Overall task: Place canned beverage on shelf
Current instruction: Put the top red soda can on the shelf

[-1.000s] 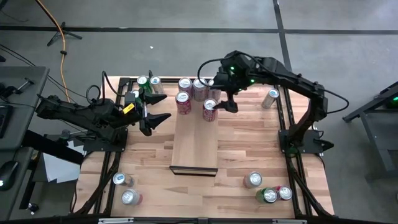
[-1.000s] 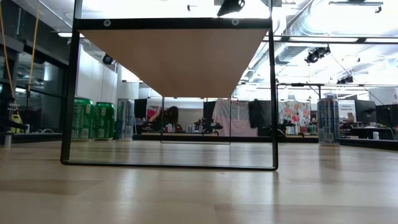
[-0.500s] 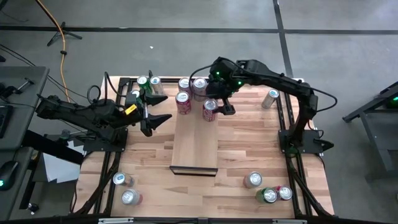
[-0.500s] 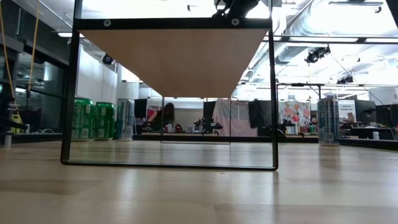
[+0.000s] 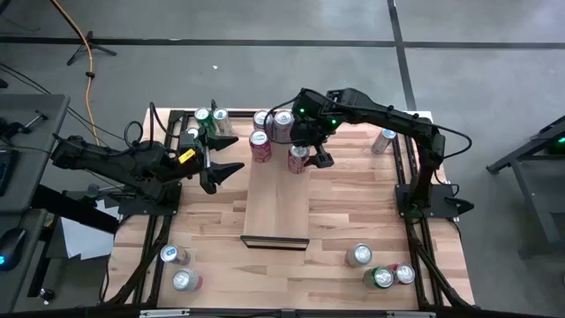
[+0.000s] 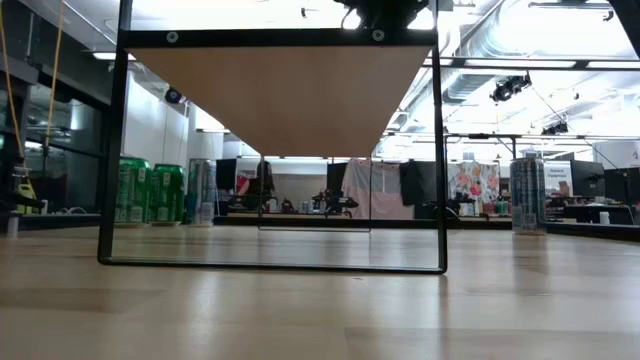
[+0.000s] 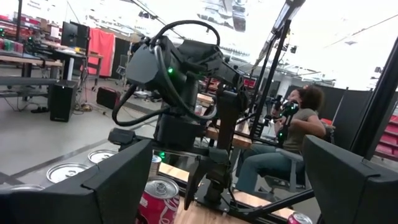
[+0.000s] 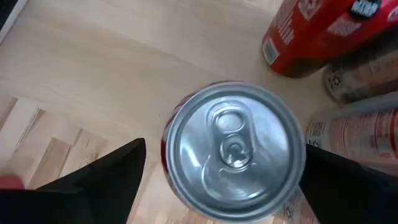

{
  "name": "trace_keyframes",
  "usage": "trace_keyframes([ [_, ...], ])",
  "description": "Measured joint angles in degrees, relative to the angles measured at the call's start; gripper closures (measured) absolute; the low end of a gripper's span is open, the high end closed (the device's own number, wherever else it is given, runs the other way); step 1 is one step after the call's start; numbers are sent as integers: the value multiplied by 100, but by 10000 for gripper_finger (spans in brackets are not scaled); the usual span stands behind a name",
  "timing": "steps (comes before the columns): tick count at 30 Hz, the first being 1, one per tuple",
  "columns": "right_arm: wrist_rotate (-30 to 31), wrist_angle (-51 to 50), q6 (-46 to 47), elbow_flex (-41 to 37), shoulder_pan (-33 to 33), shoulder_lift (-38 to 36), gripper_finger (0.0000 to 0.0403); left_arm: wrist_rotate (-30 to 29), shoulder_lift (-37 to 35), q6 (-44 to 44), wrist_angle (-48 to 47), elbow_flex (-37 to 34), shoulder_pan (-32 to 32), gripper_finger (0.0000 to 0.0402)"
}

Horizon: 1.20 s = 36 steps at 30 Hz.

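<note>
Red can [image 5: 298,159] stood upright on the shelf [image 5: 277,199], straddled by the right pincer's [image 5: 308,155] spread fingers; left pincer [image 5: 221,153] waited released

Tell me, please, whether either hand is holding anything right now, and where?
Nothing is held. The right hand straddles the red can, jaws open; the left hand is empty.

The dark right arm reaches in over the table's far middle, its two-finger right gripper [image 5: 305,156] pointing down, fingers spread. The dark left arm waits at the left edge, left gripper [image 5: 221,155] spread wide.
</note>
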Motion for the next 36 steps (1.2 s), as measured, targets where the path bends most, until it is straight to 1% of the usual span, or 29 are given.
trace_keyframes([
  [2, 16, 34, 46, 0, 15, 14, 53, 4, 2, -35, -12, 0, -2, 54],
  [7, 153, 33, 90, 0, 111, 15, 115, 3, 2, -35, -12, 0, 0, 54],
  [9, 155, 41, 174, 0, 158, 15, 120, 4, 0, -35, -12, 0, -2, 54],
  [11, 187, 54, 471, 0, 197, 15, 120, 4, 2, -35, -12, 0, -2, 54],
  [15, 328, 160, 1588, 2, 284, 9, 120, 4, 2, -35, -14, 0, -1, 54],
  [17, 725, 268, 2320, 2, 398, -11, 120, 4, 2, -35, -14, 0, 0, 54],
  [20, 1714, 421, 3315, 6, 616, -24, 120, 4, 2, -35, -14, 0, -1, 54],
  [23, 2505, 423, 4061, 37, 808, -47, 120, 4, 2, -33, -14, 0, -2, 54],
  [26, 3149, 438, 4758, 44, 979, -48, 120, 4, 2, -33, -14, 0, 0, 54],
  [31, 3528, 703, 5848, 44, 1198, -50, 117, 4, 1, -33, -16, 0, -1, 54],
  [33, 3634, 693, 6345, 44, 1255, -50, 116, 4, 2, -45, -14, 0, 0, 54],
  [36, 3949, 624, 7007, 9, 1310, -22, 115, 4, 2, -137, -12, 0, -2, 54],
])
